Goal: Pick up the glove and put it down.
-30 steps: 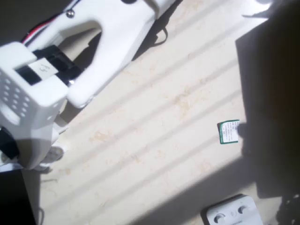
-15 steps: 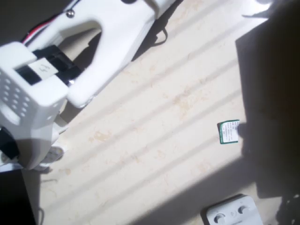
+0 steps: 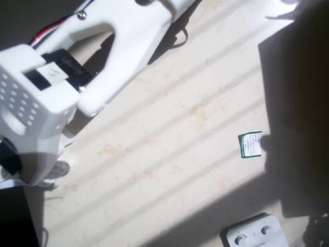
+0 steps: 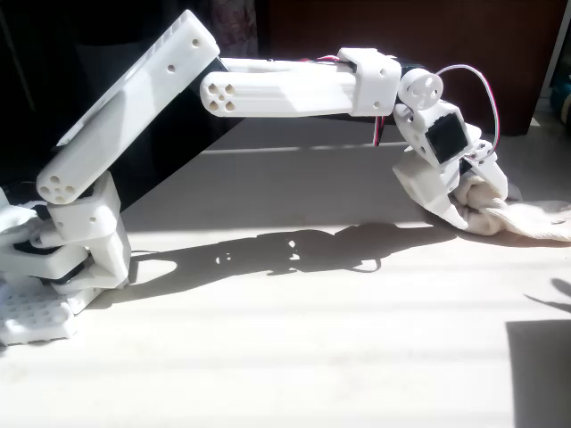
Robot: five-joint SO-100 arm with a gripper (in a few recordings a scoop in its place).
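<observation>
In the fixed view the cream-beige glove (image 4: pixel 528 221) lies on the table at the far right, its near end bunched up and raised a little. My gripper (image 4: pixel 471 203) reaches down onto that bunched end, and the white fingers are closing around the fabric. The rest of the glove trails to the right along the tabletop. In the overhead view the white arm links (image 3: pixel 77 67) fill the upper left, and the gripper and the glove are out of frame.
A small green-and-white card (image 3: pixel 251 144) lies at the right of the overhead view, beside a dark shadowed area. A white device with round buttons (image 3: pixel 254 234) sits at the bottom edge. The arm's base (image 4: pixel 53 267) stands at the left of the fixed view.
In the overhead view the arm's links have shifted slightly up and to the right. The card and the white device have not moved.
</observation>
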